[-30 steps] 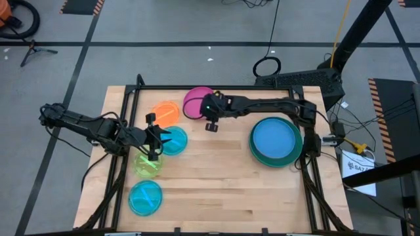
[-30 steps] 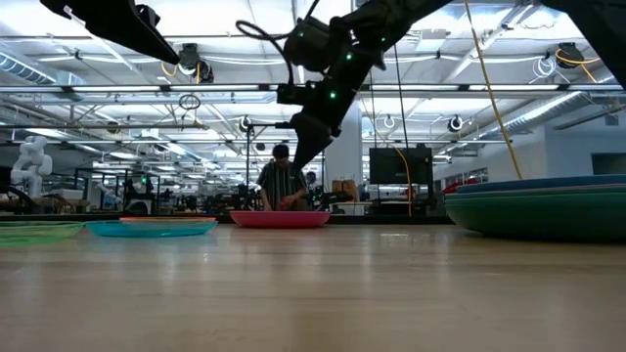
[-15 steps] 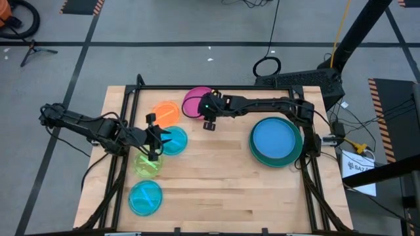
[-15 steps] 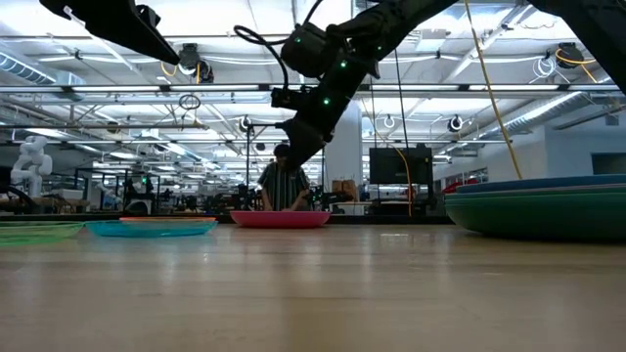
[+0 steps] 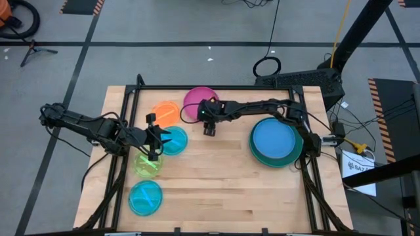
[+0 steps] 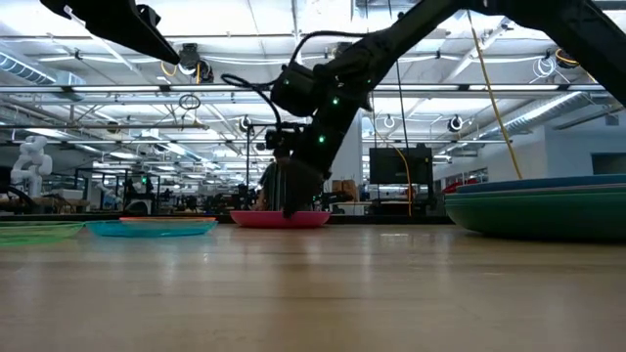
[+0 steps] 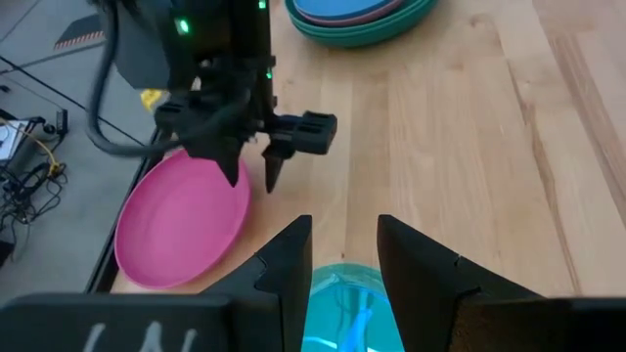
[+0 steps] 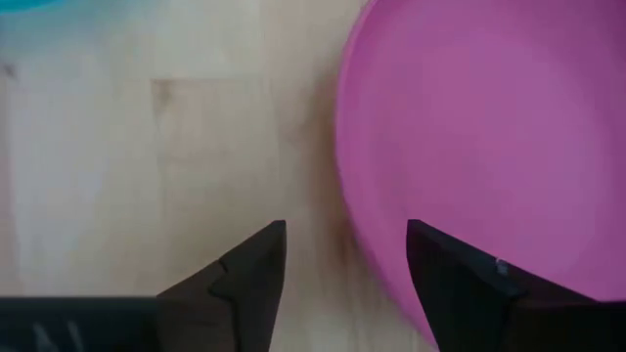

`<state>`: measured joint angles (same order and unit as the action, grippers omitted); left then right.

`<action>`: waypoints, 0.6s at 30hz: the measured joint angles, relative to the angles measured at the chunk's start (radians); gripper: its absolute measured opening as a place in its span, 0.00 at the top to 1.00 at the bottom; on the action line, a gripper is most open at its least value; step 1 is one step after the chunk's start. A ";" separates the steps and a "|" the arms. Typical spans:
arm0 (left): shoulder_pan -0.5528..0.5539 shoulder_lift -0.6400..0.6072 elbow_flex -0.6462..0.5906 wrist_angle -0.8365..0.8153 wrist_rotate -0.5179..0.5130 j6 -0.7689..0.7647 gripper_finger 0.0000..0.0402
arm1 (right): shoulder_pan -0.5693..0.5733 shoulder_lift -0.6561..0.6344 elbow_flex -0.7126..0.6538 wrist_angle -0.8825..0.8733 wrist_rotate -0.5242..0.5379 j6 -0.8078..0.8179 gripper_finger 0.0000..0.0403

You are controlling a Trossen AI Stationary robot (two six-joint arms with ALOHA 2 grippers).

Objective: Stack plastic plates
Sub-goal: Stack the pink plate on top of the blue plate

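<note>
A magenta plate [image 5: 197, 99] lies flat at the table's far middle. My right gripper [image 5: 204, 118] is open and low over the plate's near rim [image 8: 364, 256]. One finger stands over the plate's inside and the other over bare wood. My left gripper [image 5: 164, 137] hangs open, high above a cyan plate [image 7: 342, 308] on the left, with nothing between its fingers. Around it lie an orange plate [image 5: 165, 113], a lime plate [image 5: 147, 164] and a second cyan plate [image 5: 145, 196]. At the right, a blue plate lies on a stack with a teal plate [image 5: 275, 159] at the bottom. My right gripper comes at the magenta plate's near rim [image 7: 238, 196] from above, slanting down, with its fingers astride the rim. I cannot tell whether either fingertip touches the plate. The plate lies flat on the table.
Bare wood runs across the table's middle and near right. The plate stack [image 6: 543, 210] takes up the right side. The black frame rails [image 5: 125, 111] run along the table's left, far and right edges. A person stands in the room beyond the far edge.
My right gripper has come down toward the magenta plate's near rim, from well above it to plate height. Its fingers have opened wider. No plate has moved.
</note>
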<state>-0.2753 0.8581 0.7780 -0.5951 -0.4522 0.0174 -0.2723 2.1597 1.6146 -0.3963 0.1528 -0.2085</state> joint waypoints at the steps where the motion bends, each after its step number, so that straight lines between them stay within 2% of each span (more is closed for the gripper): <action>1: 0.000 0.000 0.000 0.000 0.000 0.000 0.69 | -0.003 0.006 0.000 -0.003 0.001 0.002 0.49; 10: 0.000 0.000 0.000 0.005 0.000 0.006 0.69 | -0.042 0.031 0.000 0.001 -0.023 0.012 0.55; 18: 0.000 0.000 0.000 0.009 0.000 0.006 0.69 | -0.049 0.035 0.000 -0.001 -0.059 -0.003 0.75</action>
<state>-0.2755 0.8582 0.7780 -0.5858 -0.4519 0.0236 -0.3214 2.1948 1.6146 -0.3974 0.0937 -0.2115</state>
